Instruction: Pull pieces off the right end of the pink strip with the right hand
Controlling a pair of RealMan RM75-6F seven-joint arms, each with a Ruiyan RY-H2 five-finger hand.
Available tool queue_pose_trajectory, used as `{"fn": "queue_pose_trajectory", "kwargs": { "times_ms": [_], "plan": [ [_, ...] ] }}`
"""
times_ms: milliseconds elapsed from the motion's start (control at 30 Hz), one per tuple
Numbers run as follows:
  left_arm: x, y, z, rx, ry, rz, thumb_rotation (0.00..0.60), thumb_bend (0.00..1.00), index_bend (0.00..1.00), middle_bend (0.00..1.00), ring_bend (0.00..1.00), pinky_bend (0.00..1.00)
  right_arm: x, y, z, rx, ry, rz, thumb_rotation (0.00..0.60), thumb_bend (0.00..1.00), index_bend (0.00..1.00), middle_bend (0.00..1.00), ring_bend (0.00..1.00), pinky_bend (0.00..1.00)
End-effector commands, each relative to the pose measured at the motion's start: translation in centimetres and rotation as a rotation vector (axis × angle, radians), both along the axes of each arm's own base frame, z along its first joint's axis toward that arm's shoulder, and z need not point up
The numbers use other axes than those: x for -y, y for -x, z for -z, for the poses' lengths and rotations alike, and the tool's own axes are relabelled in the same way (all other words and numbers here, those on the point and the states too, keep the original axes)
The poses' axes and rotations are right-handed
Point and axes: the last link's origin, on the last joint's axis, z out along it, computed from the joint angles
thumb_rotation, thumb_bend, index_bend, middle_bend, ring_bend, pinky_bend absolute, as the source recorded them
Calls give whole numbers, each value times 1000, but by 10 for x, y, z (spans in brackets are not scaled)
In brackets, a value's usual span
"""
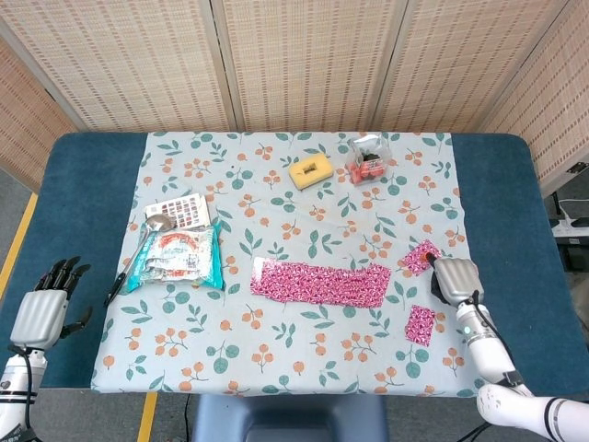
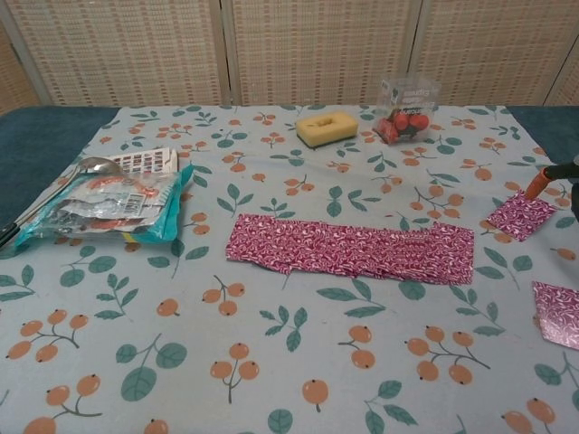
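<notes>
Pink strip: lies flat near the middle of the bench, long axis running left to right; its right end is a clean, squared edge.
Right hand: sits to the right of the strip's right end and apart from it, fingers curled with an orange fingertip on the upper corner of a pink piece; it appears to slide that piece, though the chest view shows only the fingertip at the frame edge.
Second pink piece: lies flat on the floral cloth, nearer the front edge, below the right hand.
Direction for the coming reach: the strip's right end lies leftward of the right hand, with bare cloth between them.
Left hand: far off at the bench's left side, fingers apart and holding nothing; the right hand is much the nearer.
Edges: the right hand is close to the cloth's right border, with blue bench beyond.
Neighbours: snack packet and spoon lie left of the strip, well apart from its right end.
</notes>
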Motion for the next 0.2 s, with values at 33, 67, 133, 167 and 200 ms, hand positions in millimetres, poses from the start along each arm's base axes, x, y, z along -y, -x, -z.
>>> {"fn": "queue_pose_trajectory", "kwargs": {
  "times_ms": [33, 67, 133, 167, 200],
  "plan": [
    [0, 0, -1, 1, -3, -1, 600, 369, 154, 66, 64, 238, -52, -7, -37, 49, 174, -173, 600, 953, 242, 872, 930, 838],
    [1, 0, -1, 1, -4, 1, 600, 369, 154, 67, 64, 238, -63, -1, -44, 44, 232, -213, 600, 901, 237, 852, 900, 814],
    [1, -1, -2, 1, -8, 5, 600, 369, 154, 67, 64, 238, -74, 10, -51, 21, 315, -233, 600, 658, 195, 688, 744, 726],
    [2, -1, -2, 0, -11, 9, 600, 369, 154, 67, 64, 238, -79, 19, -55, 1, 364, -229, 600, 577, 175, 609, 675, 696],
    [2, -2, -2, -2, -13, 11, 600, 370, 154, 67, 64, 238, -82, 24, -58, -6, 395, -216, 600, 453, 137, 471, 529, 644]
  ]
}}
